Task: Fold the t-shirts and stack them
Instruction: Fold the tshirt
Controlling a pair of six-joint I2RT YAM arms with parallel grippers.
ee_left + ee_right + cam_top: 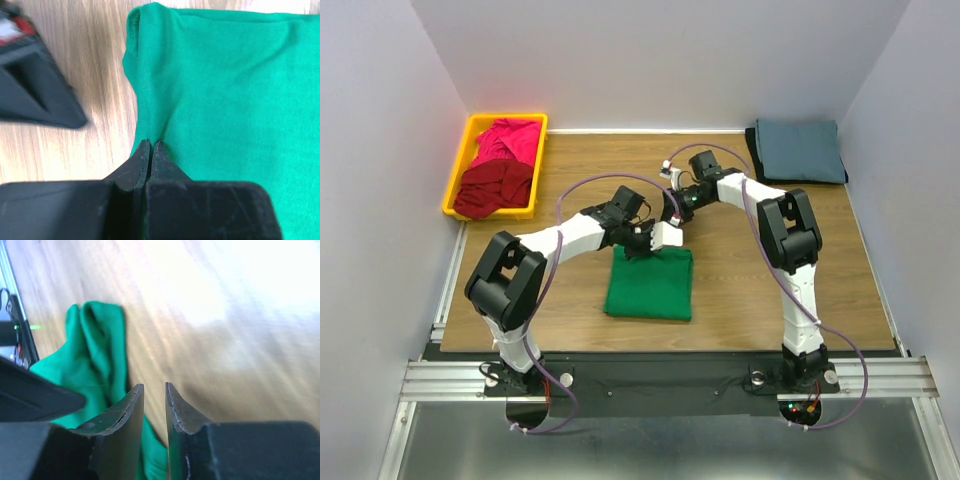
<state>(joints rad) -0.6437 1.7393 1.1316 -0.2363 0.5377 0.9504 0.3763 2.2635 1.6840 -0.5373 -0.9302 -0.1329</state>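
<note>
The green t-shirt [650,284] is laid folded at the ctr of the table [740,300] as a nearly square pad. Its slightly longer axis is run L–R across the top view, w/ one long edge turned toward the arm bases and the other toward the far wall. The far edge is bunched near its left end, where creases are drawn together.

The left gripper [151,146] is set at that far edge. Its fingers are pressed fully together, and the cloth's edge appears to be pinched btwn the tips, since creases are seen running straight into them. The right gripper [154,388] is held just beside it, at the same edge. Its fingers are parted by a narrow gap only, bare wood is seen through the gap, and nothing is gripped. In the right wrist view the green cloth is found beside and under the finger on the view's left, not btwn the two.

Further out, a slate blue-grey t-shirt [798,150] is laid folded at the far-right corner, w/ a black t-shirt [753,142] edge seen under its left side. At the far-left corner a magenta t-shirt [512,140] and a dark red t-shirt [495,188] are heaped unfolded in the yellow bin [458,180].
</note>
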